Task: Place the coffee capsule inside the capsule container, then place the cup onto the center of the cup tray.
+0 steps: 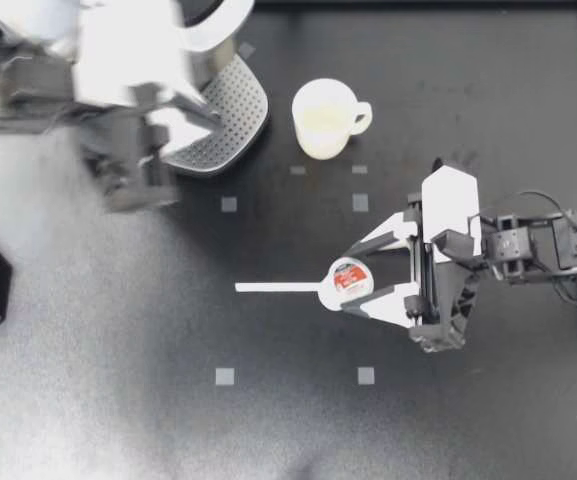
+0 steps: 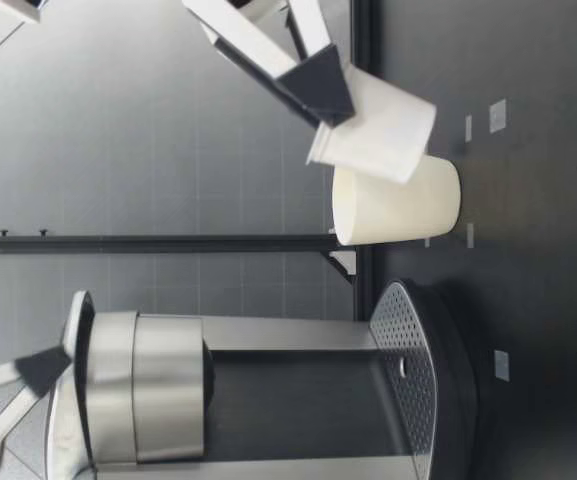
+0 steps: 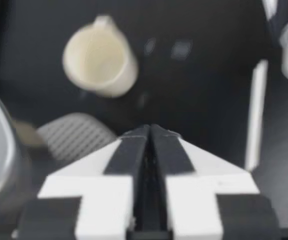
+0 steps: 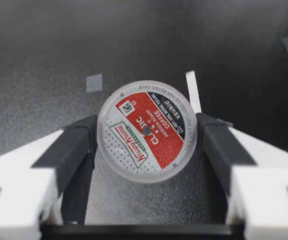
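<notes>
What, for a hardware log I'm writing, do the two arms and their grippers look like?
My right arm and left arm are black and jointed. My right gripper has a white body and two white, tapering triangular fingers faced with black pads; thin black cables loop by its wrist. My left gripper is built alike.

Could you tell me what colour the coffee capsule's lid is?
Coffee capsule: white lid with a red and black band; right wrist view shows it best.

right claw (image 1: 353, 281) — white fingers (image 1: 386, 236), black pads (image 4: 74, 150) | right arm (image 1: 528, 245) — black, thin dark cable (image 1: 545, 194)
</notes>
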You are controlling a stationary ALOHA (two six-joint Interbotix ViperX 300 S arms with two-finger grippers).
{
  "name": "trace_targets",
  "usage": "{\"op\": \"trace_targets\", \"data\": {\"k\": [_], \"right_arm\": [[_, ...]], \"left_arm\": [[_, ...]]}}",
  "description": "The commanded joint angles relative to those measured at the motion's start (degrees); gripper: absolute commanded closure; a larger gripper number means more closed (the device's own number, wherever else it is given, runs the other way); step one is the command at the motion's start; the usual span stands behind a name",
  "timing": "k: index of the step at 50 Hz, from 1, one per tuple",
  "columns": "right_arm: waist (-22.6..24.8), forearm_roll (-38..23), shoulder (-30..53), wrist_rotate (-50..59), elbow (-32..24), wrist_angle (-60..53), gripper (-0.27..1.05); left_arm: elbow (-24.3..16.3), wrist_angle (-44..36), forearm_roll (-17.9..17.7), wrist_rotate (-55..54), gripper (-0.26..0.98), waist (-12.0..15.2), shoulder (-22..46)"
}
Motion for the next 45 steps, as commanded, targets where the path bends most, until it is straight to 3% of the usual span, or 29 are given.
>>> {"op": "trace_targets", "data": {"k": [1, 10, 15, 22, 27, 37, 45], "right_arm": [[0.18, -0.18, -1.14, -0.09, -0.53, -0.62, 0.24], [0.18, -0.7, -1.23, -0.18, 0.26, -1.05, 0.24], [0.26, -0.97, -1.41, -0.26, 0.79, -1.49, 0.24], [0.18, -1.41, -1.41, -0.26, 1.14, -2.29, 0.24], [0.18, -1.67, -1.41, -0.35, 1.41, -2.81, 0.24], [0.18, -1.67, -0.97, -0.26, 1.41, -3.34, 0.24], [0.18, -1.67, -0.79, -0.18, 1.41, -4.04, 0.24]], "left_arm": [[-5.1, 6.5, 7.56, -2.2, 0.63, -2.55, 2.9], [-6.33, 16.88, 29.79, -11.87, 0.63, -8.7, 8.44], [-5.45, 20.04, 37.97, -16.0, 0.63, -11.16, 10.2], [-2.81, 22.59, 45.88, -19.42, 0.63, -13.36, 12.22], [-1.05, 23.03, 48.87, -20.3, 0.63, -13.8, 13.54], [0.44, 23.2, 50.54, -21.62, 0.63, -13.89, 15.03], [2.29, 23.2, 54.14, -24.26, 0.63, -13.89, 15.03]]}}
